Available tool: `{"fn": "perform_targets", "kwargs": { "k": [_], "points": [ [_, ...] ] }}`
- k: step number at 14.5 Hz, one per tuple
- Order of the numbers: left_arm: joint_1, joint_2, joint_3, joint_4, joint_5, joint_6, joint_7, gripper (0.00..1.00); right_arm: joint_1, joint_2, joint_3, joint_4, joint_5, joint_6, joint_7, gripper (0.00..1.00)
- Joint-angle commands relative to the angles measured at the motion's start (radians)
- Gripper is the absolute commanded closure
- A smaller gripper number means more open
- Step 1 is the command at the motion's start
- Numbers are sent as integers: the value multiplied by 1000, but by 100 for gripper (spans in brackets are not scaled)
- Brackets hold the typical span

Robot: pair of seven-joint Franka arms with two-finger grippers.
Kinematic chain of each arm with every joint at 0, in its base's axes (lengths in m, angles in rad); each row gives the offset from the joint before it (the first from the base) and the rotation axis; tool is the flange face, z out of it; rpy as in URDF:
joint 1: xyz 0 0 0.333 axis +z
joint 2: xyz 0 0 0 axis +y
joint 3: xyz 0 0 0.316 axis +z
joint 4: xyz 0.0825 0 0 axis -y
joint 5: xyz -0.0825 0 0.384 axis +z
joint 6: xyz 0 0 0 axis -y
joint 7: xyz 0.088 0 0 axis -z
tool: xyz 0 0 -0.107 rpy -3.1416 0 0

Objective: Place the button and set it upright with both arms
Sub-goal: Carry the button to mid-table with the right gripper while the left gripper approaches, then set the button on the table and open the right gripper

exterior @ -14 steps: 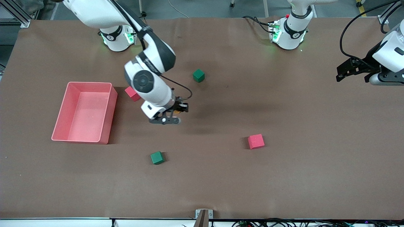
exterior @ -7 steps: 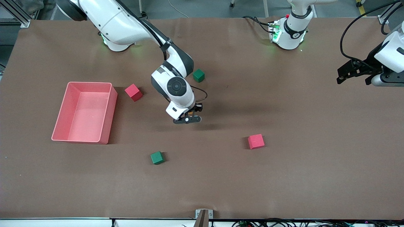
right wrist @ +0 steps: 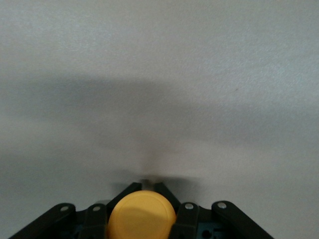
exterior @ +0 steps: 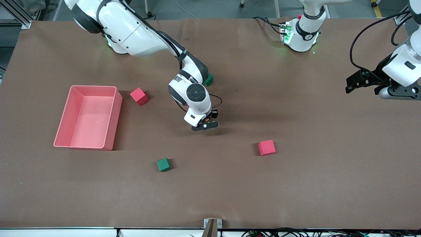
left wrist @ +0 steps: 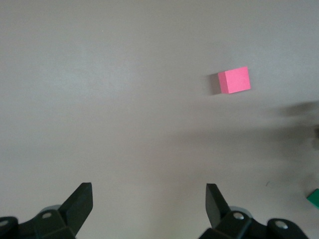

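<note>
The button point(right wrist: 142, 216) shows its round orange cap between the black fingers of my right gripper point(right wrist: 148, 186), which is shut on it. In the front view that gripper point(exterior: 205, 126) is low over the middle of the brown table, and the cap is only a small orange speck point(exterior: 208, 124) under the wrist. My left gripper point(exterior: 353, 84) hangs open and empty over the left arm's end of the table, and that arm is moving slightly toward the middle. Its two fingers stand wide apart in the left wrist view point(left wrist: 148, 201), with bare table between them.
A pink bin point(exterior: 65, 125) stands toward the right arm's end. A red cube point(exterior: 138, 96) lies beside it and another red cube point(exterior: 266, 147) point(left wrist: 234, 80) toward the middle. One green cube point(exterior: 163, 164) lies nearer the camera. A second green cube point(exterior: 209, 79) is partly hidden by the right arm.
My right arm has carried the button toward the left arm's end and lower toward the table. My left gripper has drifted slightly nearer the middle.
</note>
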Motion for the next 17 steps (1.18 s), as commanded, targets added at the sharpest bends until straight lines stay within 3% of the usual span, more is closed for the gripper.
{"fn": "perform_targets", "kwargs": {
  "k": [1, 3, 9, 13, 17],
  "points": [
    [-22, 52, -19, 21, -8, 28, -77, 0, -12, 5, -2, 19, -96, -3, 9, 0],
    [-28, 64, -23, 17, -6, 39, -85, 0, -15, 3, -2, 20, -167, 0, 20, 0],
    [-25, 99, -68, -37, -23, 149, -83, 0, -52, -27, 1, 83, -157, -13, 14, 0],
    [-25, 122, -118, -112, -43, 273, -86, 0, -101, -152, 7, 80, -154, -65, 12, 0],
    [-36, 178, -213, -175, -35, 425, -154, 0, -156, -325, 2, 80, -154, -232, 6, 0]
  ]
}}
